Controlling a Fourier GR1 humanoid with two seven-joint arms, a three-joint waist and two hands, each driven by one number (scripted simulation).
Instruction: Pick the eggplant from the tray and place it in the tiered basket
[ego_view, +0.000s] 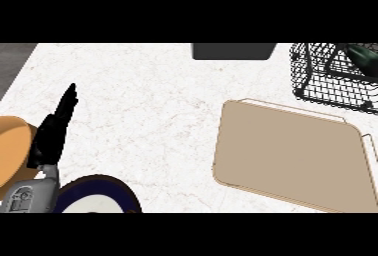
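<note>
The flat beige rectangular tray lay bare at four o'clock on the white marbled desk, while a dark green-purple shape – apparently the eggplant – sat inside the black wire tiered basket at two o'clock, so the placing looked done. The left hand rested at nine o'clock, fingers straight and together, beside an orange bowl and a dark-rimmed white plate – the right hand showed nowhere.

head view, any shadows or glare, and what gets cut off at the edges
Head view: flat, even light, no glare on the counter; only a thin shadow under the tray rim. The wire basket, dark box, blue-rimmed plate and orange plate are cropped. The left hand rests open at left.
</note>
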